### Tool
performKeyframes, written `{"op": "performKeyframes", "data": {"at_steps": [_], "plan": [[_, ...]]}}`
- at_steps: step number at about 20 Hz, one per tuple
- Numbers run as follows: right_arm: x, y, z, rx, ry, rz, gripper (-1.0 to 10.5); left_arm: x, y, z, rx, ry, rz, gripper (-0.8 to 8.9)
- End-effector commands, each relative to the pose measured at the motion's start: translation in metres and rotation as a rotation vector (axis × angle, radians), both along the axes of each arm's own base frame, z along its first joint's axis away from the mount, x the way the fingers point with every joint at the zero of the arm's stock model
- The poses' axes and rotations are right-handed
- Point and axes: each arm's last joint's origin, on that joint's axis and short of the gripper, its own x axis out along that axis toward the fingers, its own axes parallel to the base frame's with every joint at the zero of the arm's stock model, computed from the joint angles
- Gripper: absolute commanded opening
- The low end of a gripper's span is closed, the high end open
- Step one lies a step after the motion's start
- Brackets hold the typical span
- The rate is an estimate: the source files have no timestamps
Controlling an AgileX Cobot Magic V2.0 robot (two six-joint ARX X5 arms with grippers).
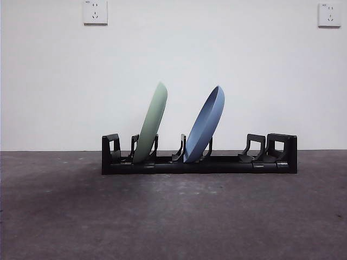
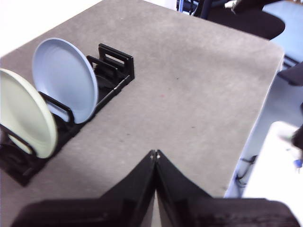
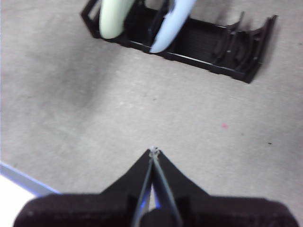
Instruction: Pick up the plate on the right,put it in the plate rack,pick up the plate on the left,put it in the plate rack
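Two plates, the green plate (image 1: pixel 152 122) and the blue plate (image 1: pixel 206 124), leaned in the plate rack (image 1: pixel 199 162) near the counter's (image 1: pixel 173 216) far edge, propped by its dividers, while the left claw (image 2: pixel 155 153) and right claw (image 3: pixel 154 151) hung closed, empty and well apart from the rack, the job seemingly finished.

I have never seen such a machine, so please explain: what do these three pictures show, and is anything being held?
It is a robot with two arms at a table. One picture looks level across the table from a low camera in front. The other two come from cameras on the wrists, so the black wedge at each picture's bottom is that arm's own pincer: the left pincer and the right pincer. Both are shut and hold nothing. On the table stands a black plate rack. In it lean a green plate and a blue plate, in separate slots.
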Motion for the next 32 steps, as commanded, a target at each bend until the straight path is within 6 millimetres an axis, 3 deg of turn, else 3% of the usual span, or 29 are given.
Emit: {"op": "performKeyframes", "data": {"at_steps": [1,4,7,10,14,18,22,26,32], "plan": [[0.003,0.001,-0.002,-0.008,0.002,-0.011,0.0,0.004,0.001,0.004,0.036,-0.107,0.042,-0.04],[0.003,0.001,-0.002,-0.009,0.003,-0.011,0.0,0.007,0.015,0.017,0.077,-0.336,0.124,-0.04],[0.003,0.001,-0.002,-0.009,0.003,-0.011,0.0,0.010,0.044,0.028,0.021,-0.480,0.152,-0.04],[0.003,0.001,-0.002,-0.009,0.003,-0.011,0.0,0.004,0.070,0.012,-0.016,-0.562,0.238,-0.04],[0.003,0.001,-0.002,-0.009,0.003,-0.011,0.0,-0.006,0.088,-0.048,0.020,-0.620,0.414,-0.04],[0.003,0.001,-0.002,-0.009,0.003,-0.011,0.0,-0.008,0.093,-0.131,0.017,-0.569,0.468,-0.04],[0.003,0.001,-0.002,-0.009,0.003,-0.011,0.0,-0.008,0.095,-0.192,-0.018,-0.474,0.510,-0.04],[0.003,0.001,-0.002,-0.009,0.003,-0.011,0.0,-0.008,0.097,-0.230,-0.044,-0.408,0.575,-0.04],[0.003,0.001,-0.002,-0.009,0.003,-0.011,0.0,-0.007,0.098,-0.263,-0.105,-0.333,0.639,-0.04]]}}
